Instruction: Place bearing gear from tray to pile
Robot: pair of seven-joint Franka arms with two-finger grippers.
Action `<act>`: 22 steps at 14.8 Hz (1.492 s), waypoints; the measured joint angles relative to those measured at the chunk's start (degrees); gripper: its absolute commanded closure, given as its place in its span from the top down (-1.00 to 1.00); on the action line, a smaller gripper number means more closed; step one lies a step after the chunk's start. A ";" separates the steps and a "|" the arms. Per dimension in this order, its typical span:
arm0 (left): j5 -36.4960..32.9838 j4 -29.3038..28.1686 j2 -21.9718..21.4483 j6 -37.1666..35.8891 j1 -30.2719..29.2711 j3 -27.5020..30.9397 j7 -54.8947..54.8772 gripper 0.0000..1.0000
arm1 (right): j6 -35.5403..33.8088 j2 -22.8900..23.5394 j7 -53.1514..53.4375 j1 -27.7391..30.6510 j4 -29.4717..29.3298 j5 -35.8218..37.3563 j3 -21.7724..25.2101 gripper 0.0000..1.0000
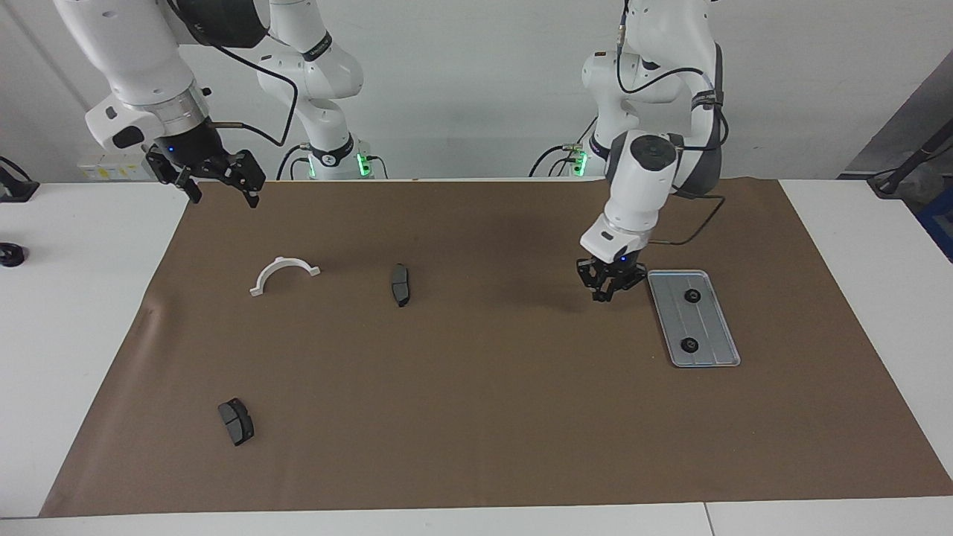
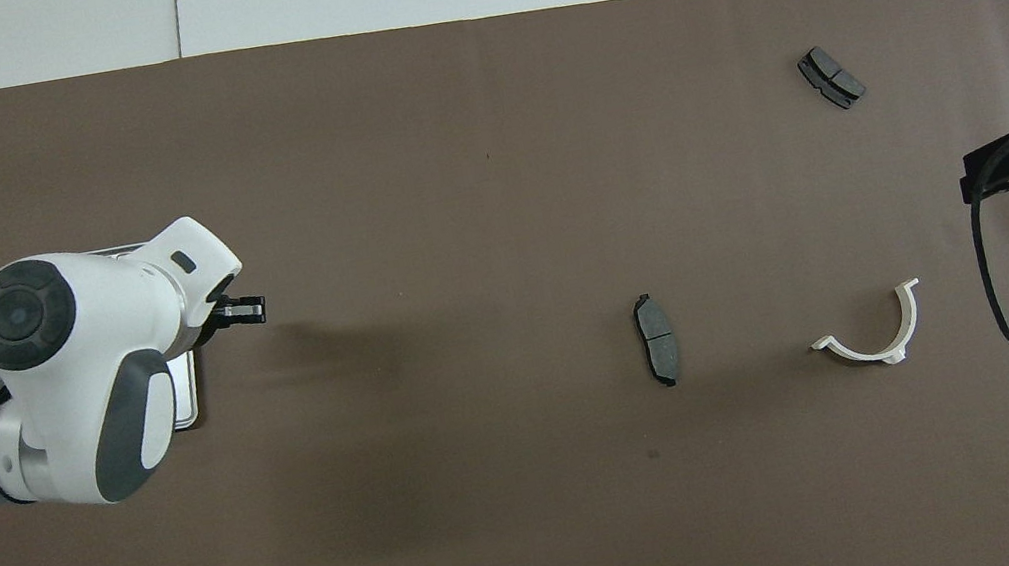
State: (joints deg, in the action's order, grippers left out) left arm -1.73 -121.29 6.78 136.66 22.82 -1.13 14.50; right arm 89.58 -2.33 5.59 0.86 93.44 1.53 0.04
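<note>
The silver tray (image 1: pixel 709 327) lies toward the left arm's end of the brown mat, with two black bearing gears (image 1: pixel 692 296) (image 1: pixel 689 344) on it. My left gripper (image 1: pixel 609 292) hangs just above the mat beside the tray, shut, with a small dark piece at its tips that looks like a bearing gear. From overhead the left arm hides most of the tray (image 2: pixel 187 402), and the left gripper (image 2: pixel 250 310) pokes out past it. The pile lies toward the right arm's end: a white bracket (image 1: pixel 284 272) and two brake pads (image 1: pixel 400 284) (image 1: pixel 236 421). My right gripper (image 1: pixel 223 195) waits open, raised over the mat's corner.
The same pile parts show from overhead: the bracket (image 2: pixel 876 338), one pad (image 2: pixel 657 340) beside it and another pad (image 2: pixel 830 77) farther from the robots. The right gripper (image 2: pixel 985 182) and its cable hang over the mat's edge. A small black object (image 1: pixel 10 254) sits on the white table.
</note>
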 measured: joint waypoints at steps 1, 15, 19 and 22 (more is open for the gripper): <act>0.00 0.96 0.96 0.24 1.82 0.01 2.12 -1.00 | 0.00 0.00 0.00 0.00 0.00 0.00 0.00 1.00; -0.09 18.72 18.85 4.29 13.66 0.57 14.31 -0.41 | 0.00 0.00 0.00 0.00 0.00 0.00 0.00 1.00; -0.09 19.04 18.87 6.48 13.37 1.70 14.48 1.00 | 1.03 0.00 0.00 0.09 0.02 -0.02 0.18 1.00; -0.09 19.08 18.80 6.23 12.13 3.10 14.73 1.00 | 5.82 0.12 0.00 -1.87 1.30 -0.55 0.06 1.00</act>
State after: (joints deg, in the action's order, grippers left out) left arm -1.81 -102.21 25.59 142.89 34.95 1.97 29.23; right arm 95.40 -2.21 5.59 -1.01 94.73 0.98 0.10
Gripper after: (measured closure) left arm 0.286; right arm 0.000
